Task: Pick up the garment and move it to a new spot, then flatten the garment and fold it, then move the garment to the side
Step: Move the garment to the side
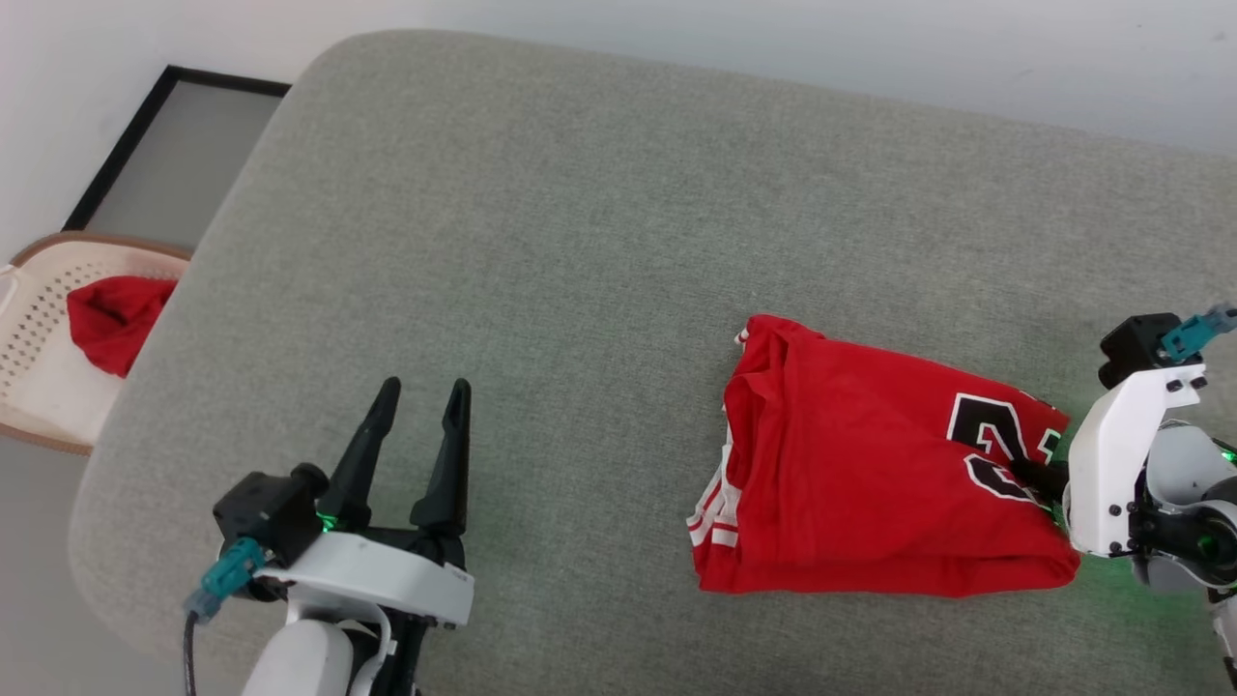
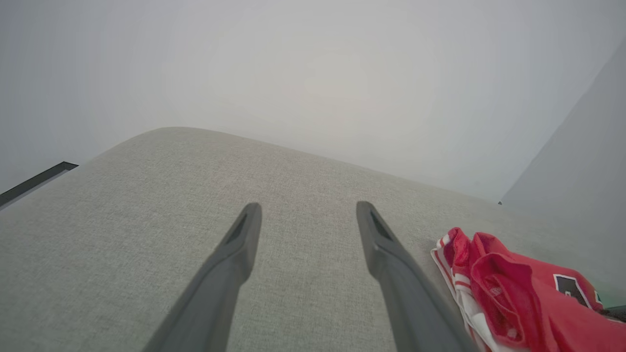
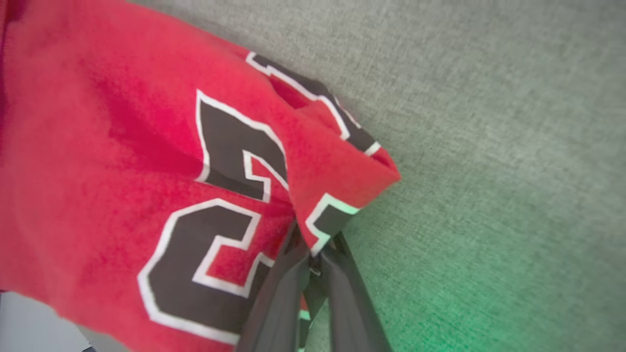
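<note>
Nearest, lower left: left gripper [image 1: 425, 387] over the bare grey fabric surface [image 1: 541, 242], fingers spread in a narrow V, nothing between them; in the left wrist view the same two fingers [image 2: 244, 244] stand apart over plain weave. Lower right: right gripper [image 1: 1034, 476] comes in from the right edge, white housing upright, dark fingers reaching into the right end of the garment [image 1: 850, 464]. Right wrist view: fingers pressed together, pinching a fold of red cloth at the black, white-outlined numeral [image 3: 230, 151]. Green glow on the fabric beside them. Garment lies folded into a rough rectangle on the right part of the surface, toward the near edge. Number at its right end, white-striped trim [image 1: 713, 512] bunched at its left end. Well apart from the left gripper. Farther off, past the surface's left edge: pale woven basket [image 1: 29, 290] on the floor with a small red cloth [image 1: 116, 319] in it. Behind that, a dark-framed panel [image 1: 184, 145] by the white wall.
</note>
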`<state>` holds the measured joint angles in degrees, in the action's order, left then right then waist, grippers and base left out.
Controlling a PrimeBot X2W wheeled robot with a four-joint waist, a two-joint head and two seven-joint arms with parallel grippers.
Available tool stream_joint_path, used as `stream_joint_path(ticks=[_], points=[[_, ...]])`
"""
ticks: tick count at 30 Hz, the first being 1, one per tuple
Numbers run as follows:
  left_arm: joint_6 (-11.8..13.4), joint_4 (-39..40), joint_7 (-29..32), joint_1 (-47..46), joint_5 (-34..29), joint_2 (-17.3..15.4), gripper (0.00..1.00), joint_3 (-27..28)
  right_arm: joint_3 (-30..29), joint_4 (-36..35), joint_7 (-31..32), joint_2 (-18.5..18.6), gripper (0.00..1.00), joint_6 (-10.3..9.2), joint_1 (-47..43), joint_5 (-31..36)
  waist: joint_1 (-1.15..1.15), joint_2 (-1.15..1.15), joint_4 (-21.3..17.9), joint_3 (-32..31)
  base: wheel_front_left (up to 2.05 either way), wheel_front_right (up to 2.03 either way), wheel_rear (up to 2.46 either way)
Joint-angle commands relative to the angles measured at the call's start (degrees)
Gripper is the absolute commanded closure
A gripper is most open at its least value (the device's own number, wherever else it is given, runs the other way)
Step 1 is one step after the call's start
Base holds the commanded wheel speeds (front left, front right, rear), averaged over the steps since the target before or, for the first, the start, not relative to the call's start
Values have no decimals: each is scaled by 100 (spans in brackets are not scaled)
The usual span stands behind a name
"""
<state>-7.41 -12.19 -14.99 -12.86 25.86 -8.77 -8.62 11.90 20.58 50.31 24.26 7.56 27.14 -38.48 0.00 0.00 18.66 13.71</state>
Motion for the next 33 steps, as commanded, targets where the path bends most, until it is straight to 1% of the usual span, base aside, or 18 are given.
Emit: stream_joint_path(ticks=[1, 6, 12, 23, 28, 33], points=[[-16, 10, -15, 5, 56, -17, 0, 5, -7, 154, -12, 131, 100, -19, -110, 42, 0, 0, -45, -33, 0, 0, 0], [-16, 23, -15, 16, 43, -69, 0, 22, -44, 131, -191, 340, 100, -19, 66, 2, 0, 0, -176, -86, 0, 0, 0], [-16, 91, -14, -24, -4, -142, 0, -38, -32, 83, -341, 775, 100, -13, 290, 42, 0, 0, -394, -86, 0, 0, 0], [-16, 340, -15, -280, -64, -155, 0, -110, -116, -36, -374, 1856, 100, -12, 757, 216, 0, 0, -871, 293, 0, 0, 0], [-16, 423, -14, -419, -89, -169, 0, -157, -171, 20, -560, 2357, 100, -12, 937, 285, 0, 0, -1032, 531, 0, 0, 0], [-16, 538, -14, -518, -179, -133, 0, -177, -48, 80, -875, 2892, 100, -12, 1103, 468, 0, 0, -1154, 772, 0, 0, 0]])
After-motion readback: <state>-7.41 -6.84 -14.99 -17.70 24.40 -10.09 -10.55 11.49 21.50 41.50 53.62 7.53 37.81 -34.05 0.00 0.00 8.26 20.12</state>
